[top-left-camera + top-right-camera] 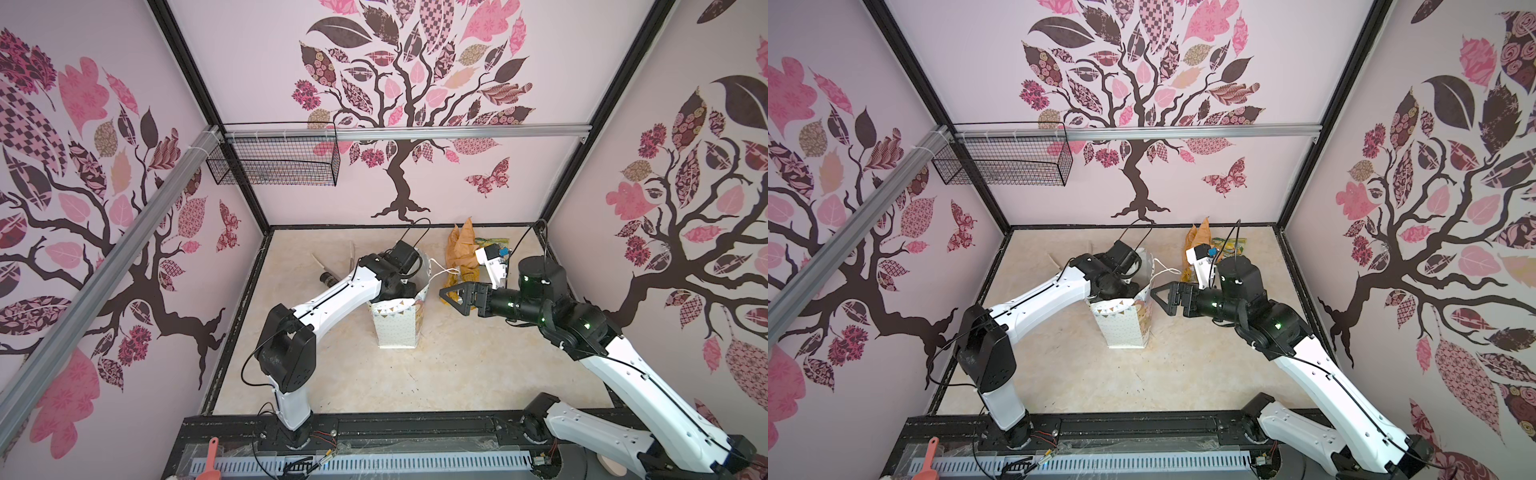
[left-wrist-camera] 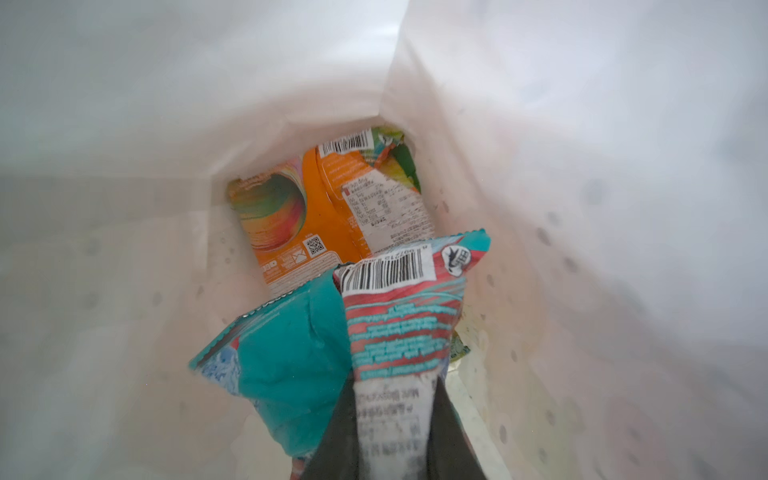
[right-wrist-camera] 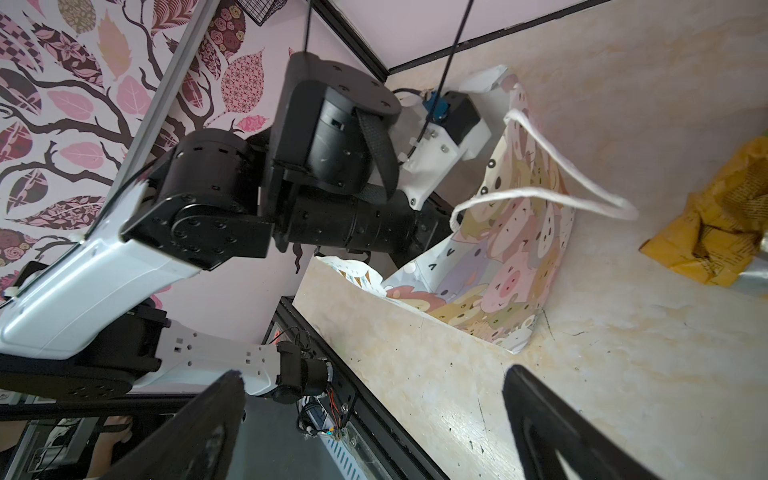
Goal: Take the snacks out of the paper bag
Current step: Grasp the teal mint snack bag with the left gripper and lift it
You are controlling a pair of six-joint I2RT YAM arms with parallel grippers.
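- Snacks are in two places. The teal packet (image 2: 291, 365) and the orange packet (image 2: 320, 208) are inside the paper bag (image 1: 395, 328), which stands up in the middle of both top views.
- The orange packet lies flat at the bottom of the bag, and the teal packet sits above it.
- The left gripper (image 2: 395, 386) is down inside the bag. Its two dark fingers (image 2: 332, 436) pinch the teal packet's white label end between them.
- In both top views the left arm (image 1: 332, 299) dips into the bag's open mouth, so the gripper itself is hidden there.
- The right gripper (image 3: 372, 372) hangs just right of the bag in both top views, near the white cord handle (image 3: 536, 192). Its fingers are spread wide and hold nothing.
- A mustard-yellow packet (image 3: 706, 237) is out on the table (image 1: 457, 374). A green-and-yellow packet (image 1: 494, 242) lies up and to the right of the bag, next to a crumpled brown paper (image 1: 461, 245).
- I think the step now is getting the teal packet out. The grab looks done, but the lift is not.
- Next, the left arm should go straight up, slowly, so the packet does not catch the bag wall or tip the bag.
- Then it should put the packet on the table by the others.
- The packet is shiny and thin, so it could slip out.
- The orange packet comes after that.
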